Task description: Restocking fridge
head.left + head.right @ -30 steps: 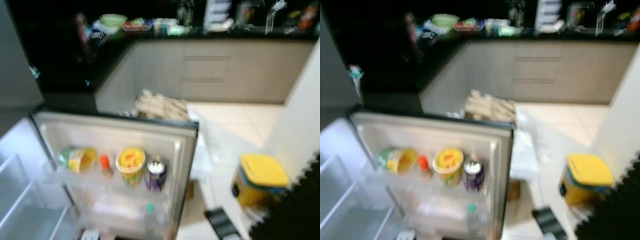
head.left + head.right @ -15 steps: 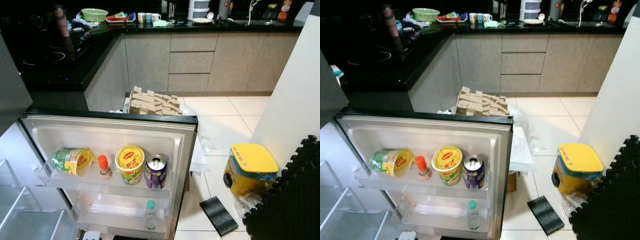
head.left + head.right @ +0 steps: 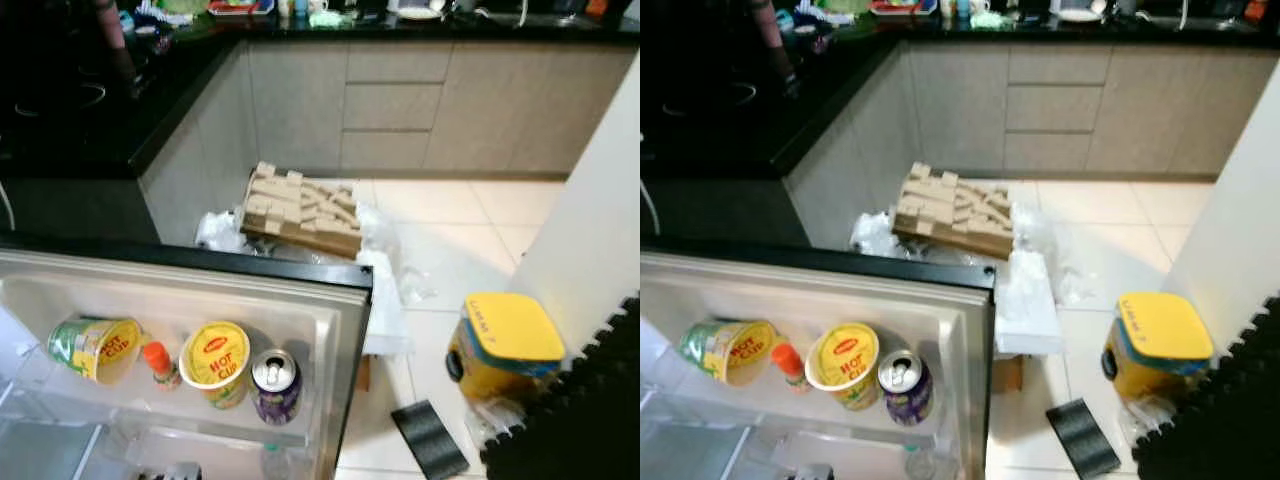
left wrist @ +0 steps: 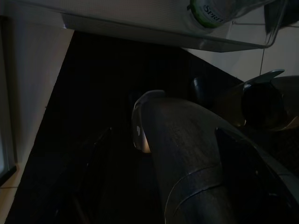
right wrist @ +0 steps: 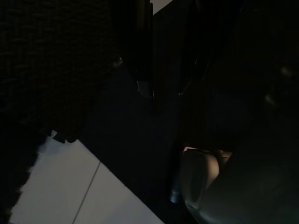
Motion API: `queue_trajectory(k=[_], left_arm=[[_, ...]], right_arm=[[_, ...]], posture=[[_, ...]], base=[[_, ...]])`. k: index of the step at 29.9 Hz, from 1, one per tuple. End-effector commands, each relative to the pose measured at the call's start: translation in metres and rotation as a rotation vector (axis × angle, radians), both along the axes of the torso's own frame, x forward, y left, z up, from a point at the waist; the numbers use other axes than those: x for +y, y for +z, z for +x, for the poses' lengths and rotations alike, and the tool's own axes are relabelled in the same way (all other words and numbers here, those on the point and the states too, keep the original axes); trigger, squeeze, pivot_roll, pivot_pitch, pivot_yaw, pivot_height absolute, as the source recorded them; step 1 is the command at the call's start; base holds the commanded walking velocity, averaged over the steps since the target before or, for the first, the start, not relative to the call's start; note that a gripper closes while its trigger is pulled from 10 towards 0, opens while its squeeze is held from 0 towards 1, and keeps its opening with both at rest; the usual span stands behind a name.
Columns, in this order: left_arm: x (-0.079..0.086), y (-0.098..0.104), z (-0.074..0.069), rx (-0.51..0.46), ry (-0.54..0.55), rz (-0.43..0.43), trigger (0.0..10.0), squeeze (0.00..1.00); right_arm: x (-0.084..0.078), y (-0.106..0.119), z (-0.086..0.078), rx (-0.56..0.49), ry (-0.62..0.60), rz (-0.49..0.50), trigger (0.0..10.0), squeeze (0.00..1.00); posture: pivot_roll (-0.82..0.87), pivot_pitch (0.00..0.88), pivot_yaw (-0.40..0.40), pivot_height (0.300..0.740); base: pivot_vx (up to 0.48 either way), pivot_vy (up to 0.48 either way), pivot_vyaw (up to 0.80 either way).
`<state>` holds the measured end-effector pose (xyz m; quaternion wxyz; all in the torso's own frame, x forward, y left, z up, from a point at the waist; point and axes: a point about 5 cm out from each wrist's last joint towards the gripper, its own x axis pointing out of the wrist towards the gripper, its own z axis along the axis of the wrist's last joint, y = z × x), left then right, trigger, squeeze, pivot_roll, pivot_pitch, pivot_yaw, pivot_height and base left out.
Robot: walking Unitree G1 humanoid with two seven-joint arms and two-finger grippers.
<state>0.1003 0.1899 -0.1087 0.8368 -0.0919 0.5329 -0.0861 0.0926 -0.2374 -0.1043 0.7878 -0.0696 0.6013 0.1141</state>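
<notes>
**Fridge door open before us, both arms hanging in shade**

We cannot tell how far either gripper is spread. The left wrist view is dark, looking past the robot's own rounded body shell to the underside of a door shelf with a green-capped bottle [image 4: 208, 8] in it; the right wrist view is darker yet, with black foam mat [image 5: 46, 60] and pale floor tile [image 5: 70, 196] at its edge. We see nothing held or touched by either one.

The fridge door [image 3: 345, 330] stands open at the near left, its black top edge running across in front of us and its right corner close to a white foam slab on the floor. On the upper door shelf [image 3: 200, 415] we count four items in a row, left to right: one green cup noodle [image 3: 90, 345] tipped on its side, one small bottle with an orange cap [image 3: 160, 365], one yellow cup noodle [image 3: 215, 360] upright, and one purple can [image 3: 275, 385] upright, just beside that cup.

To the right of the door the tiled floor is open toward the far cabinets, narrowed by one yellow-lidded bin [image 3: 505, 345], one small dark mat [image 3: 428, 438] and the foam mat at the near right. Farther off lies one cardboard piece [image 3: 300, 210] on crumpled plastic wrap, beside the dark counter [image 3: 80, 130] on the left.
</notes>
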Motion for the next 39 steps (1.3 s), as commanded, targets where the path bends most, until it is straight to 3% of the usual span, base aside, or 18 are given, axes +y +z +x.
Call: queue_trajectory(k=[1, 17, 27, 39], left_arm=[[-0.005, -0.006, -0.019, 0.079, -0.006, -0.014, 10.0, 0.0], [-0.001, -0.005, -0.018, 0.069, 0.014, 0.006, 10.0, 0.0], [0.0, -0.005, -0.018, 0.06, 0.002, 0.0, 10.0, 0.0], [0.009, -0.003, -0.014, 0.042, 0.045, 0.046, 10.0, 0.0]], right_arm=[[0.002, -0.001, -0.002, 0.005, -0.009, 0.009, 10.0, 0.0], [0.006, -0.001, -0.002, 0.009, 0.003, 0.064, 10.0, 0.0], [0.005, -0.001, -0.003, 0.013, -0.01, 0.06, 10.0, 0.0], [0.006, -0.001, -0.002, 0.011, -0.016, 0.072, 10.0, 0.0]], posture=[[-0.06, 0.0, -0.023, 0.74], [-0.06, 0.0, -0.026, 0.74], [-0.06, 0.0, -0.025, 0.74], [-0.06, 0.0, -0.022, 0.74]], base=[[0.0, 0.0, 0.0], [0.0, 0.0, 0.6], [0.0, -0.214, 0.0], [0.0, 0.0, 0.0]])
